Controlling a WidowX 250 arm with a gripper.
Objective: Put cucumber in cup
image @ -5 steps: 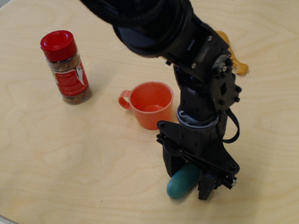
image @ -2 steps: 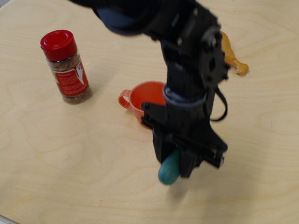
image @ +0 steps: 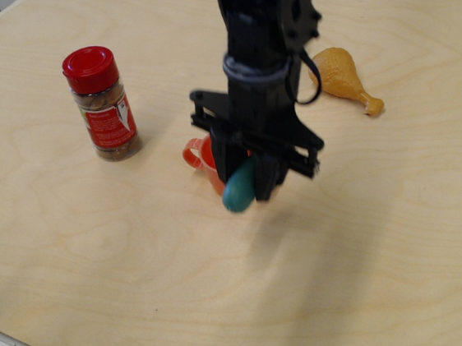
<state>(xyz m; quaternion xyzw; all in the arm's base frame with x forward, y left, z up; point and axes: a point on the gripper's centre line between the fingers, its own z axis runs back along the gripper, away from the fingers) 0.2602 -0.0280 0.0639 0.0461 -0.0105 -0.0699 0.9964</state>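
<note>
My black gripper (image: 248, 179) is shut on the teal-green cucumber (image: 239, 190) and holds it in the air, its rounded lower end sticking out below the fingers. The orange-red cup (image: 200, 156) stands on the table right behind the gripper. Only its handle and left rim show; the rest is hidden by the gripper. The cucumber hangs in front of the cup, above the table.
A red-lidded spice jar (image: 101, 104) stands upright to the left of the cup. An orange toy chicken drumstick (image: 343, 77) lies at the right, behind the arm. The wooden table's front edge (image: 18, 344) runs across the lower left corner.
The gripper has lifted the cucumber off the table and carried it up and to the left, from the near side of the table to right in front of the cup.
</note>
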